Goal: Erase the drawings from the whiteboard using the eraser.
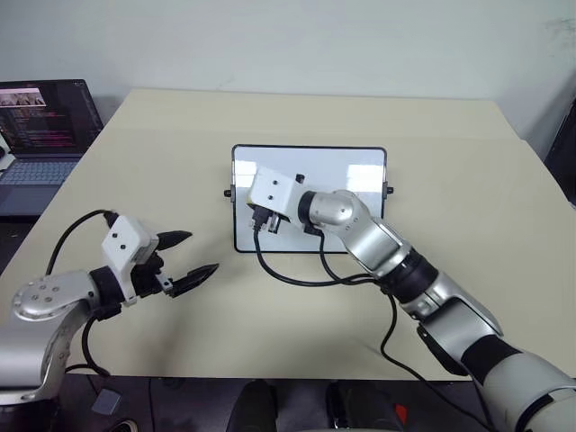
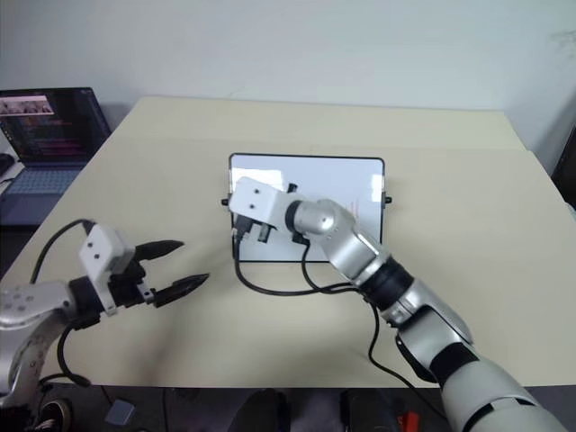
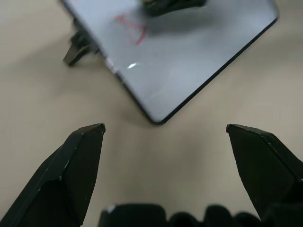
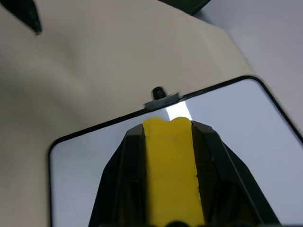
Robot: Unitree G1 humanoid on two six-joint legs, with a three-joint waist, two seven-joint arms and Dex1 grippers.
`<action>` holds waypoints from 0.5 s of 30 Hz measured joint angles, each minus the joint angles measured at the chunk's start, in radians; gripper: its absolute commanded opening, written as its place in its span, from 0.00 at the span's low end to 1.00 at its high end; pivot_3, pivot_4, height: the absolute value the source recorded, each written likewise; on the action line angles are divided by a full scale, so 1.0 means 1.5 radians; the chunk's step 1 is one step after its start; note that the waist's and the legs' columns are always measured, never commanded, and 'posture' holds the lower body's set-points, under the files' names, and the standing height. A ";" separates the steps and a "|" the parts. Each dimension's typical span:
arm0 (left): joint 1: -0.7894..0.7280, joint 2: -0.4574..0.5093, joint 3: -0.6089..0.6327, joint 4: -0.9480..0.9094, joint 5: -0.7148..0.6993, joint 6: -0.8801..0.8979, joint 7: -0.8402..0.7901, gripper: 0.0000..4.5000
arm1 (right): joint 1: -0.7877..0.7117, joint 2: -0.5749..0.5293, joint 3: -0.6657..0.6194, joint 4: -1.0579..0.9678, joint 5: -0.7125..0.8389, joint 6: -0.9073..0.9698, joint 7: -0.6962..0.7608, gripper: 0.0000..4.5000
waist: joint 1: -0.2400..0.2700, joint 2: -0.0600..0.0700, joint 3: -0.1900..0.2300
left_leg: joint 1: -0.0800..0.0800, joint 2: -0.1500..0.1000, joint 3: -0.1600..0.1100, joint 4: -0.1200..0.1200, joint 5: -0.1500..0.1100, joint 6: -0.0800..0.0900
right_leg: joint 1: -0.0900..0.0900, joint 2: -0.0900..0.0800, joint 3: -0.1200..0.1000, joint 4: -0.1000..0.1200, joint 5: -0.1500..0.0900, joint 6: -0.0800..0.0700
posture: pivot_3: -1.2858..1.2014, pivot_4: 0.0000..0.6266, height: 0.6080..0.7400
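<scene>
The whiteboard (image 1: 346, 175) lies flat at the table's middle, white with a thin black frame. My right gripper (image 1: 261, 219) hovers over the board's left part, shut on the yellow eraser (image 4: 171, 170), whose tip points toward the board's left edge and its black knob (image 4: 158, 92). One of the red drawings (image 3: 131, 27), a triangle-like scribble, shows on the board in the left wrist view, just beside the right gripper's dark fingers (image 3: 170, 4). My left gripper (image 1: 202, 252) stands open over bare table, left of the board's near-left corner (image 3: 158, 120), with nothing between its fingers.
An open laptop (image 1: 40, 135) sits on a lower surface off the table's far-left corner. Black cables (image 1: 297, 279) trail from my right wrist across the beige table (image 1: 450, 135) in front of the board.
</scene>
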 measured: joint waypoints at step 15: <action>-0.068 0.019 -0.048 0.037 0.013 -0.016 -0.060 1.00 | -0.012 0.030 -0.011 0.169 -0.063 -0.094 0.087 0.22 | -0.002 0.000 0.000 | 0.002 0.000 0.000 0.000 0.000 0.000 | 0.000 0.000 0.000 0.004 0.000 0.000 | 0.52 0.24 1.00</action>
